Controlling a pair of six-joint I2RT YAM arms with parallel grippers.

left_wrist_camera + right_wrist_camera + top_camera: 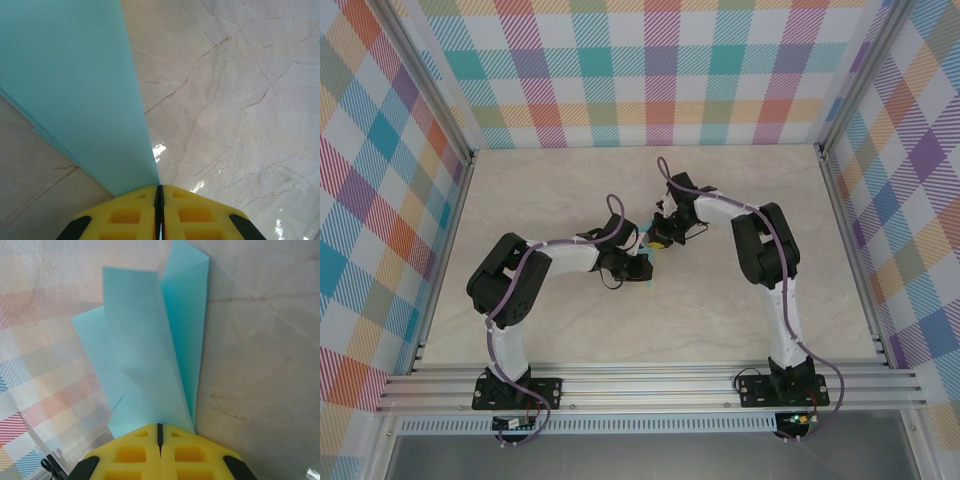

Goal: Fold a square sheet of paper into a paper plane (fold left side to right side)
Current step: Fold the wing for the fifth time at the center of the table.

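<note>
The square sheet of paper (75,90) is turquoise and folded into several layers. Both grippers hold it down on the middle of the table. In the left wrist view its long straight edge runs down into the seam of my left gripper (159,192), whose yellow jaws are shut on it. In the right wrist view the creased paper (150,355) fans upward out of my right gripper (160,429), also shut on it. From above, the left gripper (642,268) and right gripper (657,243) meet almost tip to tip. Whether the fold has the paper plane's form I cannot tell.
The marble-patterned table (550,190) lies under both arms. Plaid walls (650,70) close the back and both sides. Aluminium rails (650,385) run along the near edge by the arm bases.
</note>
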